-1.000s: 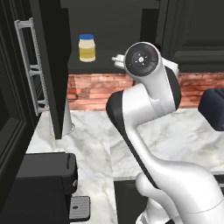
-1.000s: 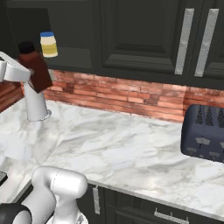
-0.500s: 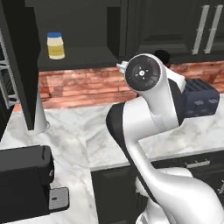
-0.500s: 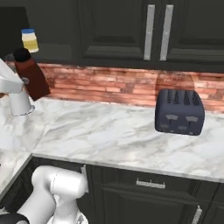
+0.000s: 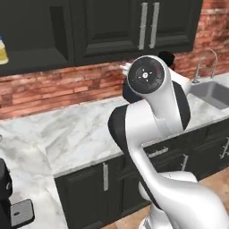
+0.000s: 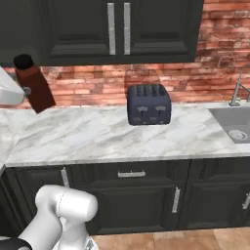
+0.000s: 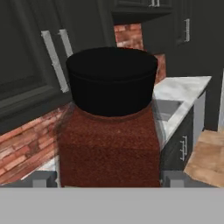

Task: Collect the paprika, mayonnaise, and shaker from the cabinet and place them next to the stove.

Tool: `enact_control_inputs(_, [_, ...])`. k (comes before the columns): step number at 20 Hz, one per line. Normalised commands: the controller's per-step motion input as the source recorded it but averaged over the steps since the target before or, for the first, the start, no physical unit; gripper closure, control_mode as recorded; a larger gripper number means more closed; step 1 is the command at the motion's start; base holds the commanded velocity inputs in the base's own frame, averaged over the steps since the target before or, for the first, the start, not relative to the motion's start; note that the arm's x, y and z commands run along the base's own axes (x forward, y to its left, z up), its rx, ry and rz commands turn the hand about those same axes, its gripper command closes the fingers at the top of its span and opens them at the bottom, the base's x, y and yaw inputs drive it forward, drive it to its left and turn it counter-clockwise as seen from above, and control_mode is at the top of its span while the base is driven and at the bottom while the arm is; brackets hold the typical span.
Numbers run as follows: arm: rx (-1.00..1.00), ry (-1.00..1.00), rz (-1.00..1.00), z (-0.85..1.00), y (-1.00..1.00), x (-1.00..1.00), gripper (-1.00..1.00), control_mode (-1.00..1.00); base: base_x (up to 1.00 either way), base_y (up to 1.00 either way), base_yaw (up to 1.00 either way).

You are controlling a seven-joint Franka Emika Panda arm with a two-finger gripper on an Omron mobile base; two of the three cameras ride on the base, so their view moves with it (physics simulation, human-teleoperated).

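The paprika [image 7: 109, 127] sits squarely between the two fingers [image 7: 39, 178], its dark red-brown body filling the gap from one tip to the other and its black cap standing above them. The fingers are spread wide around the bottle and grasp it by its sides. In the right base view the paprika [image 6: 33, 84] hangs tilted in the air above the marble counter [image 6: 97, 136], in front of the brick wall, well to the left of the dark toaster [image 6: 148, 104]. The mayonnaise [image 5: 2, 50] stands on the shelf of the black cabinet [image 5: 40, 36], at the far left edge of the left base view. A steel sink [image 6: 234, 124] lies at the counter's right end.
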Motion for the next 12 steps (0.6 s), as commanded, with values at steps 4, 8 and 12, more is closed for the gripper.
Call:
enact_control_inputs(4, [0.0, 0.0, 0.0, 0.0, 0.0, 0.0, 1.0, 1.0, -0.03, -0.53, -0.51])
enact_control_inputs(8, [0.0, 0.0, 0.0, 0.0, 0.0, 0.0, 1.0, 1.0, 0.0, -0.4, -0.6])
enact_control_inputs(12, [0.0, 0.0, 0.0, 0.0, 0.0, 0.0, 1.0, 1.0, 0.02, -0.28, -0.65])
